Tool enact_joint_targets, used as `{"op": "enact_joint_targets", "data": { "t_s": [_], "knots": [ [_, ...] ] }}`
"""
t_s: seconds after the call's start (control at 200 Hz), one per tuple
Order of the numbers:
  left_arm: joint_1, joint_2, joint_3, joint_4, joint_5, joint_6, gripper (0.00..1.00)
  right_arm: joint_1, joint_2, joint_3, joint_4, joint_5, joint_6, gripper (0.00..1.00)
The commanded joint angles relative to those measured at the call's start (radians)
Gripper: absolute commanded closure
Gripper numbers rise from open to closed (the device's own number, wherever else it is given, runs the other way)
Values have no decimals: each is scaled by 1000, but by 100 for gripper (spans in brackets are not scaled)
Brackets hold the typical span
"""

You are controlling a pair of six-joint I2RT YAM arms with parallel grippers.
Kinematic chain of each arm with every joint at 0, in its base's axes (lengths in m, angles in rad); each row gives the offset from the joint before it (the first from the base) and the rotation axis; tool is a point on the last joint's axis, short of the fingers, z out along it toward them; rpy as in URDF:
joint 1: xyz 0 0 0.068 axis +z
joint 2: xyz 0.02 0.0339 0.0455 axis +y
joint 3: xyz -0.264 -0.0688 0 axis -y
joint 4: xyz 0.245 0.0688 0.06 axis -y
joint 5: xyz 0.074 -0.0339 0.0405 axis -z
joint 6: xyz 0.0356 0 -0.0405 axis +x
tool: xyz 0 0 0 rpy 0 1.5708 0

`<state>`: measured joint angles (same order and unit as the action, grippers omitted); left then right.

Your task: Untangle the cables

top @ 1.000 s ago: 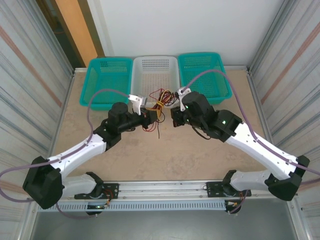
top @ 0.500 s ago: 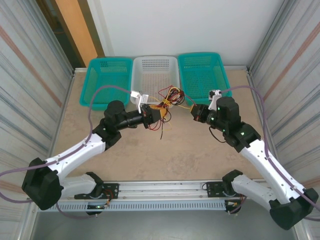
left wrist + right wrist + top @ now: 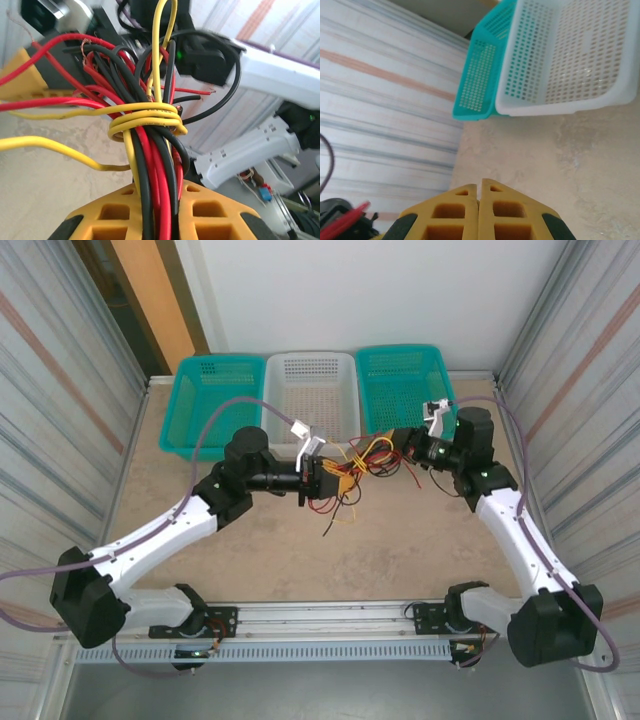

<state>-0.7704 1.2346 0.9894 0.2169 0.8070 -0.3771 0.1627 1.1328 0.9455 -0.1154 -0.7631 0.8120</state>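
Pulling gently is the way to do this step well, I think. The cables (image 3: 355, 462) are hanging in the air between the two arms, above the desk (image 3: 250, 545), and a yellow wire (image 3: 145, 119) is winding round the red and black ones like a belt (that is the knot to undo). The right arm should be picking one loose end and drawing it out slowly while the left arm is holding the bunch firm. A hard tug may only be making the yellow ring tighter.

The left gripper (image 3: 322, 480) is squeezing nearly closed on the bunch, with red, black and yellow wires running down between its yellow fingers (image 3: 215, 215). The right gripper (image 3: 402, 443) is sitting just beside the other end of the bunch with its jaws pressing flat together. In its own camera no wire is showing between them, so I cannot tell if it is pinching one
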Motion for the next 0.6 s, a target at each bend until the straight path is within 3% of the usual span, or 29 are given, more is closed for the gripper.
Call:
{"op": "enact_joint_targets", "data": {
  "t_s": [0.0,0.075,0.22,0.346,0.596],
  "knots": [
    [-52,-42,77,-35,158,147,100,-45,69,48,23,-92,5,100],
    [-94,-54,84,-106,121,237,100,-46,110,70,28,-152,-15,100],
    [-208,-19,178,-402,25,514,100,-45,203,113,47,-250,-25,100],
    [-219,14,202,-462,31,578,100,-37,267,198,12,-312,-59,100],
    [-218,130,253,-629,19,696,100,8,334,406,-190,-257,-181,100]
  ]
}}
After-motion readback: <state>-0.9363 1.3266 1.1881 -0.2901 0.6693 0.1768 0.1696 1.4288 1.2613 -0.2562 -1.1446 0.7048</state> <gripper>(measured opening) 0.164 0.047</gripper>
